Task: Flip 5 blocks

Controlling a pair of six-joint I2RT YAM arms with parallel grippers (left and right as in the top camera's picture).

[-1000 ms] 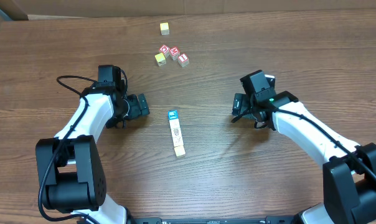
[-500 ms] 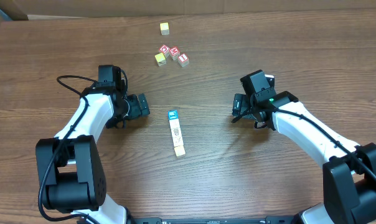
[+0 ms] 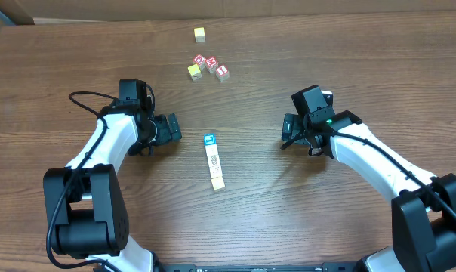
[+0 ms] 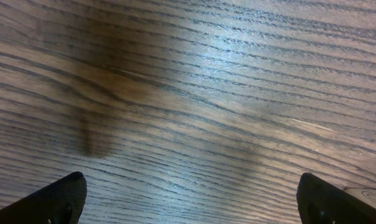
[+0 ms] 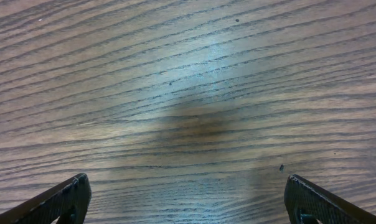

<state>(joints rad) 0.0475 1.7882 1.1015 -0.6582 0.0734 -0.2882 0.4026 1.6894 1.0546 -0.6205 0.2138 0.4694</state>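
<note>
Right now the five tiny wooden alphabet cubes (image 3: 213,160) lie touching in one straight row on the brown wood-grain table (image 3: 326,60), in the middle between my two arms. The row's long axis runs away from me and back toward me, slightly slanted. Its far end, a cube with a blue top face (image 3: 209,140), leans to my left. Its near end, a yellowish cube (image 3: 218,183), leans to my right. The three between show pale cream tops with prints too small to read.

My left gripper (image 3: 170,128) sits near the blue end but apart from it, jaws spread wide and holding nothing. My right gripper (image 3: 287,133) is well apart on the other side, equally wide and empty. Each wrist view shows only bare grain between my dark fingertips (image 4: 51,199).

Farther off sits a cluster of red-and-white letter cubes with one yellow cube (image 3: 207,66), and beyond it a lone yellow-topped cube (image 3: 200,34).

Since a second ago nothing has shifted: row, arms and jaws are unchanged.
</note>
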